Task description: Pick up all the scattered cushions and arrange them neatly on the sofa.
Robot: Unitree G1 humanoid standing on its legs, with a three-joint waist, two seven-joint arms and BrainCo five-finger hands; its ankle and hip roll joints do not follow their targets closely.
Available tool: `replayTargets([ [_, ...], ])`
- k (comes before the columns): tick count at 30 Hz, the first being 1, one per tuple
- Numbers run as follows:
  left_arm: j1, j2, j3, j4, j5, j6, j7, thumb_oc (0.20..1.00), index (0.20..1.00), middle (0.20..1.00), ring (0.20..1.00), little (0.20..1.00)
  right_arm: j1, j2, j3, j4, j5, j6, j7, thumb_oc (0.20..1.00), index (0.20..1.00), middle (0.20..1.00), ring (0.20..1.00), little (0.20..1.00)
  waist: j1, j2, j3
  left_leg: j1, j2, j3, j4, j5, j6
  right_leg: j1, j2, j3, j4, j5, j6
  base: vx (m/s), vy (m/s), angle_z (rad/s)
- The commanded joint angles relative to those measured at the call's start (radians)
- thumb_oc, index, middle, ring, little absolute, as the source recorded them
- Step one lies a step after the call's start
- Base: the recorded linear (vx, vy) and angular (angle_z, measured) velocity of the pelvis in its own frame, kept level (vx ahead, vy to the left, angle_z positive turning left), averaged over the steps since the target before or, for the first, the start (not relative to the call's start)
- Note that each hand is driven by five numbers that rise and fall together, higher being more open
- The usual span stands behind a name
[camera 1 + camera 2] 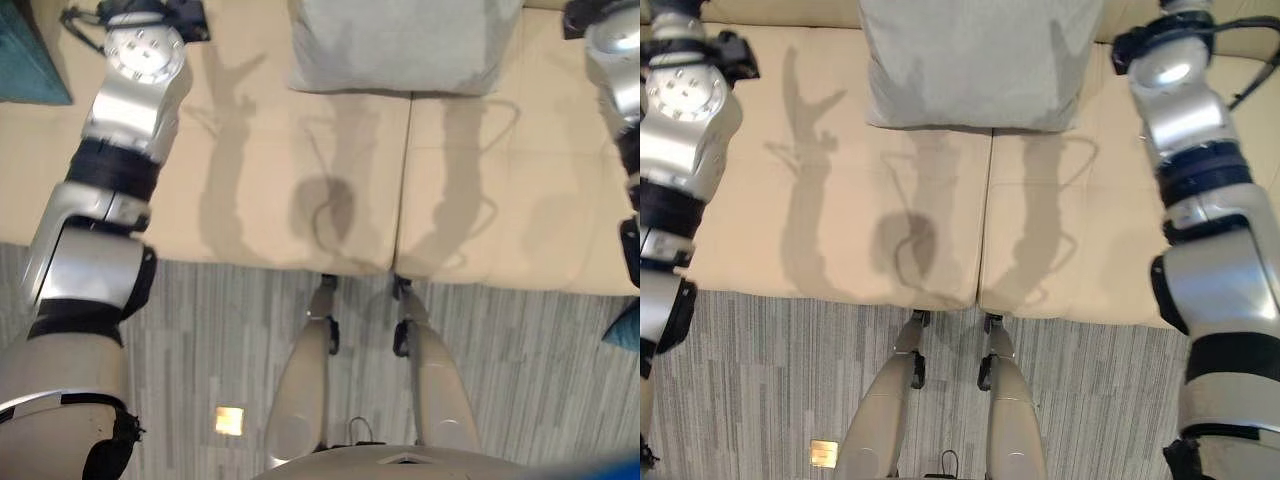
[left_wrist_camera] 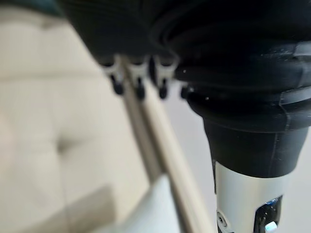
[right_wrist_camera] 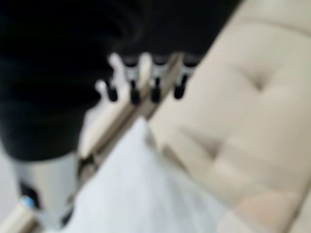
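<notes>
The sofa (image 1: 250,190) is the largest thing here, beige, its two seat pads meeting at a seam that runs toward the robot; beyond them rises a tufted backrest, seen in both wrist views. Both arms reach out over the seat, one on each side of that seam, and their ends are cut off at the far edge of the head views.

The left hand (image 2: 138,80) shows in its own wrist view as a row of short silver fingers with dark tips under the ribbed cover, hanging straight and relaxed, holding nothing, in front of the sofa's backrest. The right hand (image 3: 146,77) shows the same way in its wrist view: fingers straight and loose, empty, above the pale cloth of a cushion.

That grey cushion (image 1: 975,65) lies across the seam at the back of the sofa's seat, between the two arms, plain and soft-cornered; its far part is cut off. A teal cushion (image 1: 30,55) lies at the sofa's left end, mostly out of frame. Another teal corner (image 1: 625,325) shows at the sofa's right front edge; what it rests on cannot be made out.
</notes>
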Motion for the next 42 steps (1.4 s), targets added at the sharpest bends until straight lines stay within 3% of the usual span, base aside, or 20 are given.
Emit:
replayTargets([
  [1, 0.284, -0.011, 0.134, -0.107, -0.028, -0.073, -0.080, 1.000, 1.000, 1.000, 1.000, 1.000, 0.303, -0.036, -0.079, -0.131, 0.016, -0.075, 0.078, 1.000, 1.000, 1.000, 1.000, 1.000, 0.004, -0.033, -0.119, 0.136, 0.003, -0.012, -0.025, -0.095, -0.048, 0.083, -0.036, -0.045, -0.048, -0.007, 0.080, 0.02, -0.016, 0.07],
  [2, 0.289, -0.011, 0.135, -0.112, -0.027, -0.071, -0.079, 1.000, 1.000, 1.000, 1.000, 1.000, 0.309, -0.036, -0.082, -0.136, 0.014, -0.074, 0.077, 1.000, 1.000, 1.000, 1.000, 1.000, 0.003, -0.035, -0.122, 0.134, 0.001, -0.013, -0.025, -0.091, -0.047, 0.081, -0.038, -0.045, -0.050, -0.003, 0.080, 0.01, -0.012, 0.04],
  [7, 0.706, -0.085, 0.300, -0.295, -0.035, -0.064, -0.191, 1.000, 1.000, 1.000, 1.000, 1.000, 0.814, -0.020, -0.321, -0.382, -0.008, -0.102, 0.194, 1.000, 1.000, 1.000, 1.000, 1.000, 0.001, -0.049, -0.135, 0.245, 0.003, -0.010, -0.021, -0.121, -0.045, 0.205, -0.036, -0.069, -0.055, -0.029, 0.081, 0.04, -0.013, 0.05],
  [9, 0.840, -0.140, 0.328, -0.315, -0.017, -0.050, -0.232, 1.000, 1.000, 1.000, 1.000, 1.000, 0.969, 0.067, -0.396, -0.427, 0.013, -0.122, 0.234, 1.000, 1.000, 1.000, 1.000, 1.000, 0.000, -0.053, -0.148, 0.287, 0.003, -0.011, -0.023, -0.130, -0.039, 0.251, -0.036, -0.071, -0.060, -0.037, 0.081, 0.04, -0.003, 0.09],
  [10, 0.905, -0.169, 0.347, -0.317, -0.010, -0.041, -0.263, 1.000, 1.000, 1.000, 1.000, 1.000, 1.049, 0.065, -0.424, -0.453, -0.038, -0.117, 0.254, 1.000, 1.000, 1.000, 1.000, 1.000, -0.001, -0.053, -0.153, 0.305, 0.004, -0.011, -0.020, -0.133, -0.040, 0.274, -0.037, -0.075, -0.061, -0.044, 0.081, 0.00, 0.000, 0.00],
  [17, 1.204, -0.292, 0.367, -0.111, 0.091, 0.022, -0.427, 1.000, 1.000, 1.000, 1.000, 1.000, 1.323, 0.158, -0.458, -0.315, -0.132, -0.099, 0.381, 1.000, 1.000, 1.000, 1.000, 1.000, 0.004, -0.051, -0.212, 0.445, 0.013, -0.014, -0.004, -0.164, -0.036, 0.425, -0.022, -0.088, -0.060, -0.094, 0.078, 0.01, -0.004, 0.01],
  [24, 1.259, -0.456, 0.335, 0.379, 0.225, 0.090, -0.461, 1.000, 1.000, 1.000, 1.000, 1.000, 1.412, 0.306, -0.396, -0.031, -0.219, -0.076, 0.403, 1.000, 1.000, 1.000, 1.000, 1.000, 0.003, -0.052, -0.269, 0.553, 0.036, -0.007, 0.001, -0.175, -0.045, 0.558, -0.001, -0.090, -0.076, -0.127, 0.066, 0.00, -0.041, 0.05],
  [29, 1.216, -0.506, 0.308, 0.588, 0.292, 0.119, -0.472, 1.000, 1.000, 1.000, 1.000, 1.000, 1.414, 0.384, -0.351, 0.134, -0.228, -0.055, 0.405, 1.000, 1.000, 1.000, 1.000, 1.000, 0.000, -0.069, -0.270, 0.561, 0.034, -0.017, 0.072, -0.194, -0.056, 0.610, 0.004, -0.096, -0.081, -0.142, 0.054, -0.03, -0.055, 0.15],
  [30, 1.216, -0.506, 0.308, 0.589, 0.292, 0.119, -0.472, 1.000, 1.000, 1.000, 1.000, 1.000, 1.414, 0.384, -0.351, 0.135, -0.228, -0.055, 0.405, 1.000, 1.000, 1.000, 1.000, 1.000, 0.000, -0.069, -0.268, 0.562, 0.034, -0.017, 0.074, -0.195, -0.056, 0.612, 0.004, -0.096, -0.081, -0.141, 0.054, -0.04, -0.027, 0.24],
  [34, 1.191, -0.543, 0.293, 0.651, 0.283, 0.122, -0.472, 1.000, 1.000, 1.000, 1.000, 1.000, 1.375, 0.417, -0.306, 0.258, -0.229, -0.032, 0.413, 1.000, 1.000, 1.000, 1.000, 1.000, 0.032, -0.078, -0.263, 0.588, -0.041, -0.189, 0.191, -0.265, -0.045, 0.603, -0.007, -0.029, -0.064, -0.122, 0.053, -0.09, 0.054, -0.12],
  [36, 1.182, -0.543, 0.279, 0.649, 0.291, 0.122, -0.468, 1.000, 1.000, 1.000, 1.000, 1.000, 1.364, 0.426, -0.298, 0.293, -0.233, -0.019, 0.415, 1.000, 1.000, 1.000, 1.000, 1.000, 0.030, -0.073, -0.267, 0.596, -0.050, -0.216, 0.168, -0.282, -0.033, 0.572, -0.010, -0.009, -0.045, -0.110, 0.059, -0.12, 0.100, -0.58],
  [39, 1.156, -0.540, 0.242, 0.654, 0.330, 0.122, -0.461, 1.000, 1.000, 1.000, 1.000, 1.000, 1.344, 0.440, -0.288, 0.341, -0.242, -0.007, 0.414, 1.000, 1.000, 1.000, 1.000, 1.000, 0.018, -0.074, -0.264, 0.605, -0.056, -0.200, 0.139, -0.307, -0.019, 0.532, -0.026, 0.008, -0.028, -0.088, 0.071, -0.20, 0.163, -0.52],
  [42, 1.110, -0.537, 0.213, 0.659, 0.354, 0.123, -0.455, 1.000, 1.000, 1.000, 1.000, 1.000, 1.312, 0.454, -0.254, 0.355, -0.265, 0.002, 0.412, 1.000, 1.000, 1.000, 1.000, 1.000, 0.017, -0.082, -0.245, 0.605, -0.084, -0.184, 0.117, -0.314, 0.009, 0.467, -0.052, 0.029, -0.022, -0.028, 0.101, -0.18, 0.138, -0.39],
])
